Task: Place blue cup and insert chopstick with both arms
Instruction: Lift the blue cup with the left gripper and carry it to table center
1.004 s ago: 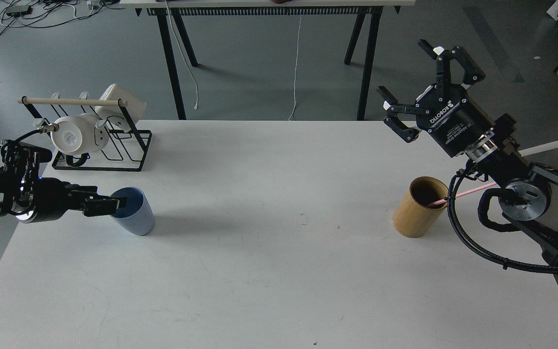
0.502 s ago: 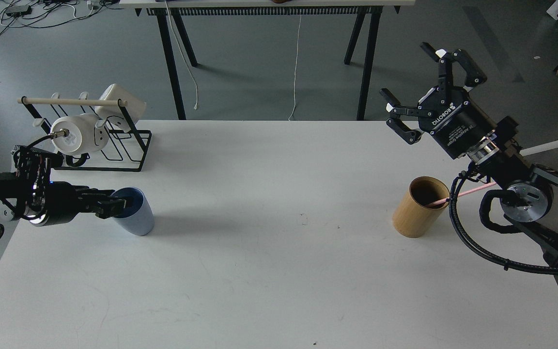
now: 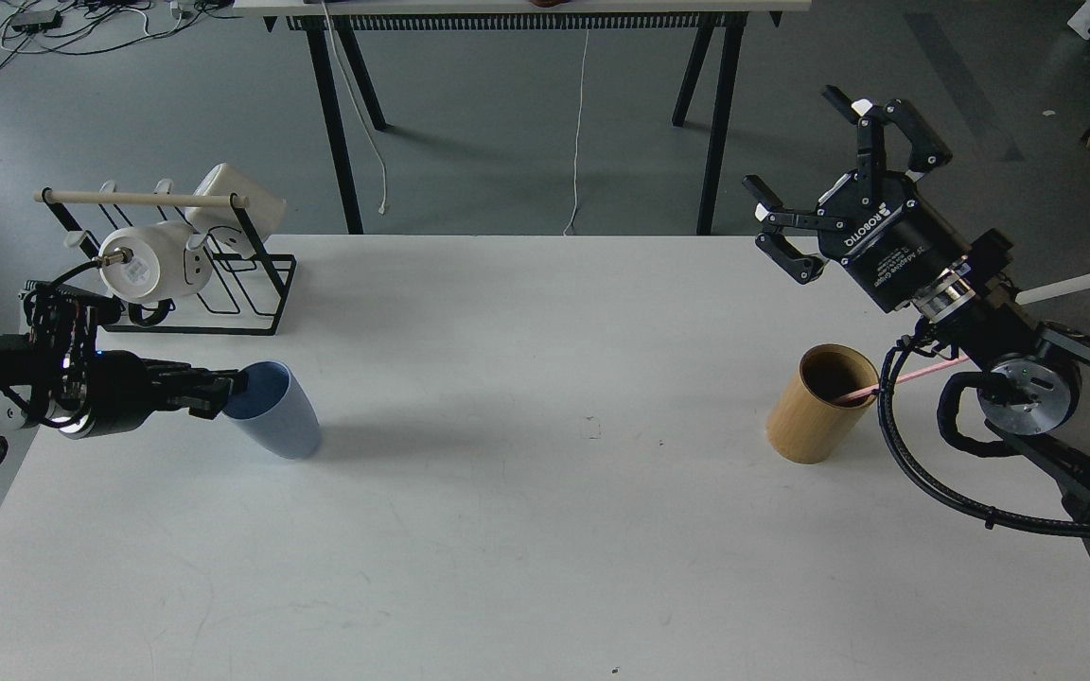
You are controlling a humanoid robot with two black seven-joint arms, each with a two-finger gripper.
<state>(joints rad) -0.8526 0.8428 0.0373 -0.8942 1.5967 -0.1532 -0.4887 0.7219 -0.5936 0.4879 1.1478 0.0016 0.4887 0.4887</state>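
Left gripper point(image 3: 223, 390): fingers closed on near rim of blue cup point(image 3: 278, 412), cup tilted on white table point(image 3: 526, 530), left side, just in front of wire mug rack point(image 3: 195, 274).
Right gripper point(image 3: 824, 184): fingers spread wide, holding nothing, raised above far right table edge.
Step in hand, by judgement: placing of cup; chopstick insertion not begun.
Next move calls for: cup carried toward centre, set upright, released; right gripper lowered to pink chopstick point(image 3: 905, 375), which leans from bamboo holder point(image 3: 815, 405).
Count: blue cup, one; chopstick, one visible; bamboo holder, one; rack, one; white mugs point(image 3: 152, 265) on rack, apparently two.
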